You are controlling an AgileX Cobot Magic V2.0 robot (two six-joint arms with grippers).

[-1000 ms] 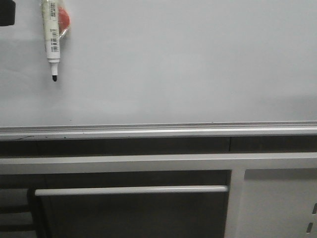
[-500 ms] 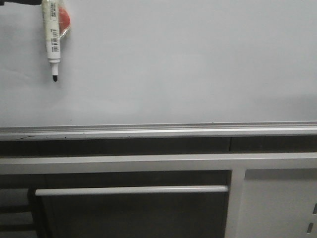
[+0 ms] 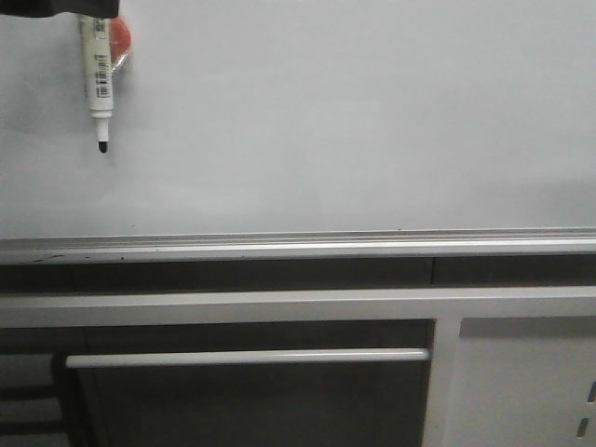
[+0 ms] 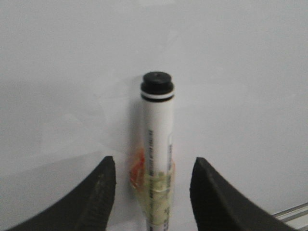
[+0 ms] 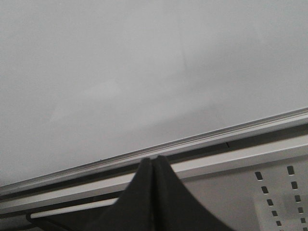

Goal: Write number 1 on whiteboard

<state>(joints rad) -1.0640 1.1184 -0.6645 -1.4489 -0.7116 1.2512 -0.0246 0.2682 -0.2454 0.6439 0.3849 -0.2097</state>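
Left wrist: marker btwn open fingers.

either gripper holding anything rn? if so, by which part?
Nothing held. Left gripper is open, fingers either side of the marker without touching it; the marker is taped to the whiteboard. Right gripper is shut on nothing.

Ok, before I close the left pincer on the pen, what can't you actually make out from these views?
- Marker pen: front view, its upper end is hidden behind the dark left pincer at the frame's top edge.
- Pen's writing tip: left wrist view, cut off at the picture's edge between the left pincer fingers.
- Barcode label print: too small and blurred to read.
- Orange piece behind the pen: mostly hidden; how it holds the pen to the whiteboard is unclear.
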